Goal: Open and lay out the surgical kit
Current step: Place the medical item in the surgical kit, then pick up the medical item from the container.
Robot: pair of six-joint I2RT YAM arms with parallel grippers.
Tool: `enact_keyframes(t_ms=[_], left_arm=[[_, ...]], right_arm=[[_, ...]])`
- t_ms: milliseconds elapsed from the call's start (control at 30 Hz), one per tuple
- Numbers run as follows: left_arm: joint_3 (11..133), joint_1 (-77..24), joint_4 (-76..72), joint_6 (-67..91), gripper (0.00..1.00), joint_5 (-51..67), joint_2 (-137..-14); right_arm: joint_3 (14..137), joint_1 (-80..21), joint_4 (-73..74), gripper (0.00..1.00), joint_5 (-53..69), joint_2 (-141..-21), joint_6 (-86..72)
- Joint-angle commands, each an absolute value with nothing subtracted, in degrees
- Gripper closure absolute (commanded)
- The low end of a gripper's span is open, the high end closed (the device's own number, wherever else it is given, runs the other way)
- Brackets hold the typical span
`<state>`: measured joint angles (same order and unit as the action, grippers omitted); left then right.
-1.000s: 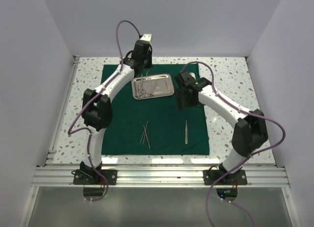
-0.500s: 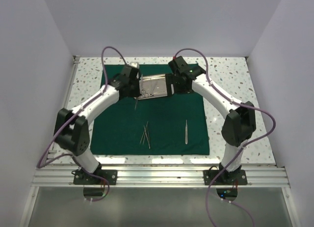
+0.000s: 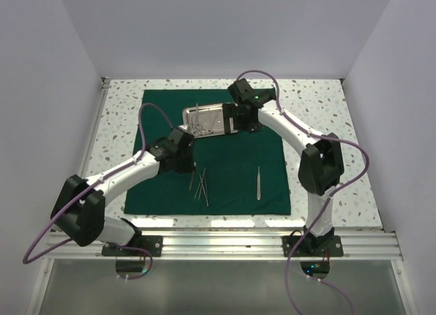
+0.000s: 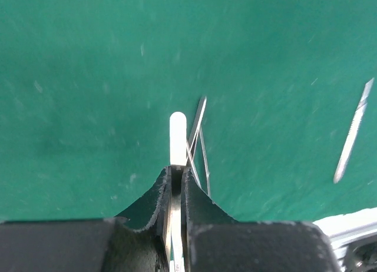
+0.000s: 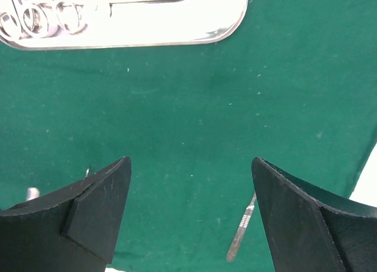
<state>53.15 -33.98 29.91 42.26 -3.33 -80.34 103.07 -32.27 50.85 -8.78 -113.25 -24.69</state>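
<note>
Lying flat and unfolded on the speckled tabletop [image 3: 320, 103], the dark green cloth wrap [image 3: 231, 158] fills the middle of the top view, its weave matte with faint flecks of lint; near its upper edge sits the steel tray [image 3: 214, 117], a small shiny rectangle with rounded corners, holding ring-handled instruments [image 3: 197, 126] at its left end; in the right wrist view the same tray [image 5: 147, 19] gleams almost white in the upper left, ring handles [image 5: 35, 19] clustered at its end; lower on the cloth lies a loose bundle of thin instruments [image 3: 202, 185], crossed like needles, and to the right of them, apart, a single slim flat tool [image 3: 259, 182]; the left hand [image 4: 177, 169] is clamped on a round-tipped instrument [image 4: 177, 136], a narrow bright strip jutting out over the cloth just above the crossed thin pieces; the right hand [image 5: 189, 163] hovers over bare cloth beside the tray's right end, its dark fingers [image 5: 100, 207] spread wide and holding nothing.
</note>
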Motion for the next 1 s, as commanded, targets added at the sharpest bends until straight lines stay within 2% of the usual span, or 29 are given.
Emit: enact_keyframes(t_ms=[0, 200, 233, 300, 333, 400, 433, 533, 667, 833, 967], left_arm=[[49.23, -36.46, 23.57, 47.37, 1.00, -1.41, -79.80], [48.43, -39.11, 19.42, 48.52, 1.00, -1.32, -84.10], [48.86, -39.20, 19.68, 48.43, 0.90, -1.41, -84.98], [50.53, -39.64, 20.30, 47.64, 0.80, -1.58, -85.60], [51.15, -39.73, 20.91, 47.38, 0.68, -1.67, -85.52], [52.90, -39.73, 21.79, 46.41, 0.59, -2.54, -85.08], [54.48, -39.73, 23.10, 45.97, 0.50, -2.98, -84.73], [58.78, -39.64, 27.06, 44.22, 0.35, -5.35, -84.55], [64.76, -37.98, 31.28, 40.36, 0.28, -7.64, -84.55], [69.34, -29.99, 30.76, 38.06, 0.29, -3.35, -85.87], [71.89, -24.97, 31.37, 36.22, 0.31, -2.28, -85.78]], right_arm=[[100.03, -32.08, 49.13, 0.14, -6.07, -110.75, -25.58], [95.63, -32.17, 47.46, 0.14, -5.54, -108.90, -25.66], [95.45, -32.08, 47.29, 0.14, -5.54, -108.81, -25.75], [95.89, -32.08, 47.29, 0.14, -5.54, -109.07, -25.66], [96.32, -32.08, 47.37, 0.14, -5.54, -109.59, -25.58], [98.17, -32.08, 47.64, 0.14, -5.54, -110.21, -25.58], [98.96, -32.08, 47.81, 0.14, -5.28, -111.26, -25.58], [103.52, -32.08, 48.07, 0.14, -4.31, -113.98, -26.10], [113.70, -32.08, 47.82, 0.14, -2.73, -119.51, -27.50], [125.31, -32.08, 47.02, 0.16, -2.11, -129.00, -30.93], [139.78, -32.34, 50.61, 0.20, -2.55, -139.81, -32.25]])
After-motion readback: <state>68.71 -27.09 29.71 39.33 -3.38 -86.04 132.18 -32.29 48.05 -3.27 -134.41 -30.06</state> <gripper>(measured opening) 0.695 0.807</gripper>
